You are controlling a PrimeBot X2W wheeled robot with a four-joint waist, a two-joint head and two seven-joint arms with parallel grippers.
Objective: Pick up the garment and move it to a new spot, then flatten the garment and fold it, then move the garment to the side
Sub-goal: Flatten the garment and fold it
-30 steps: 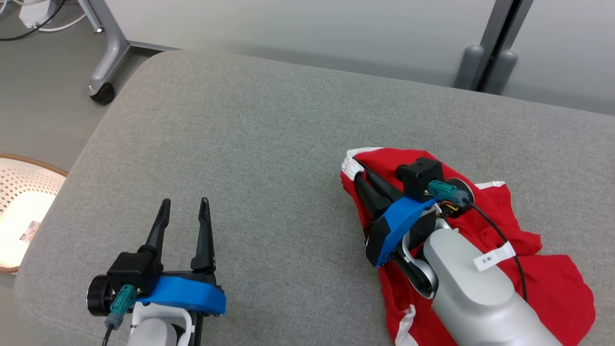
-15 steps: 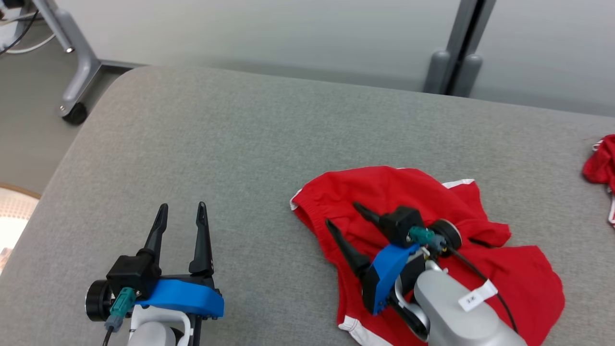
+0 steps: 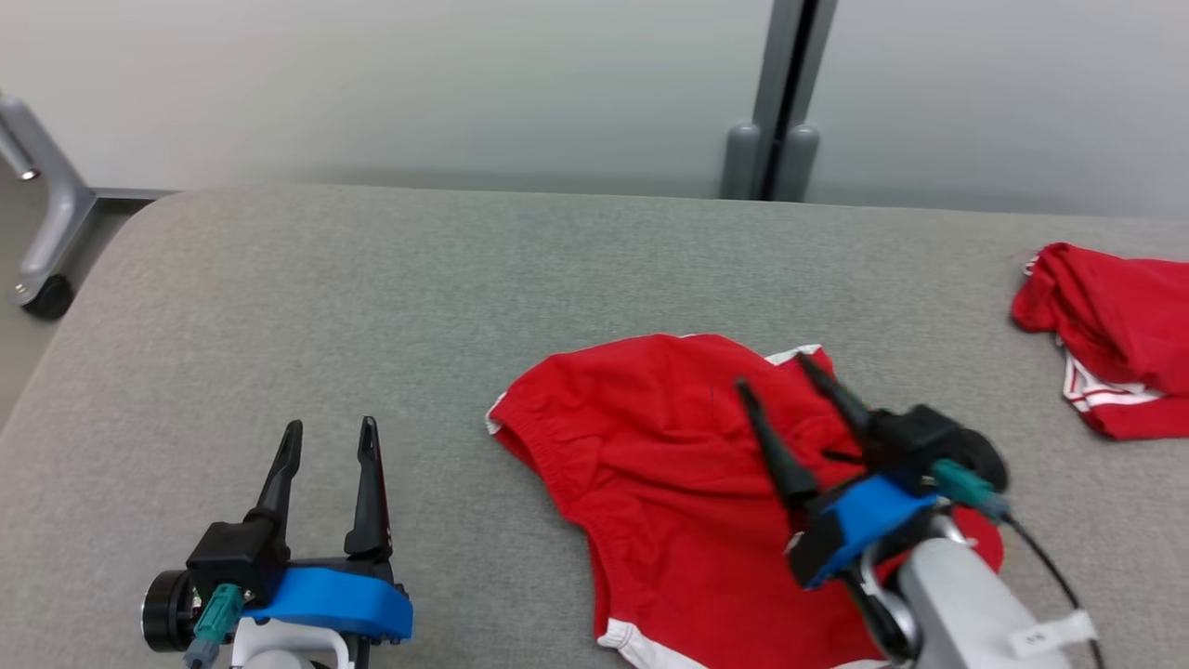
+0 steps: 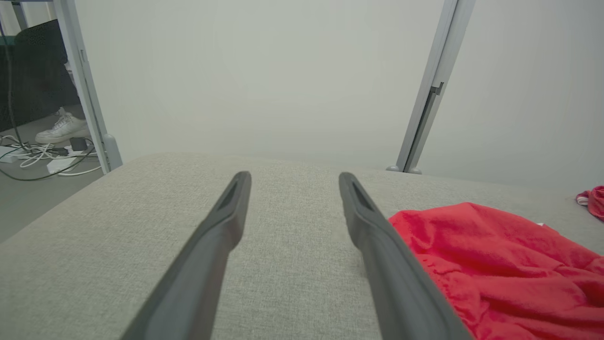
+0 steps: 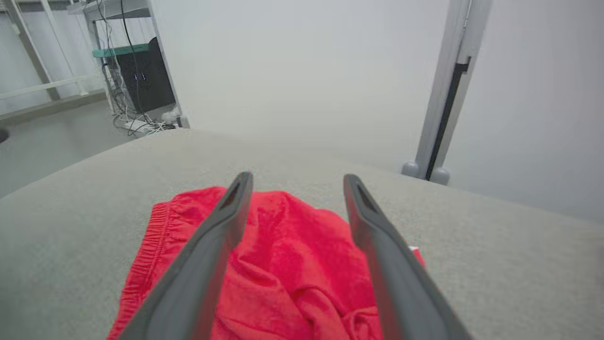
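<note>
1. The red garment (image 3: 669, 483) lies rumpled on the grey padded bench (image 3: 372, 279). It sits right of the middle and reaches towards the near edge.
2. Its gathered waistband faces the bench's left side, and a white-trimmed hem (image 3: 622, 636) lies close to the near edge.
3. The right gripper (image 3: 771, 370) is over the right part of the garment, with its fingers pointing towards the far edge. The jaws are spread wide and nothing is between them. In the right wrist view the right gripper (image 5: 297, 176) is parted above the wrinkled red cloth (image 5: 283, 264).
4. The left gripper (image 3: 332, 425) is near the bench's near left corner, over bare grey fabric and well apart from the garment. Its jaws are also released and empty. In the left wrist view the left gripper (image 4: 293, 175) has the garment (image 4: 495, 264) lying off to its right.
5. A second red garment (image 3: 1115, 325) with white stripes lies bunched at the bench's right edge, apart from the first.
6. A pale partition wall with a grey post (image 3: 780, 102) stands behind the far edge.
</note>
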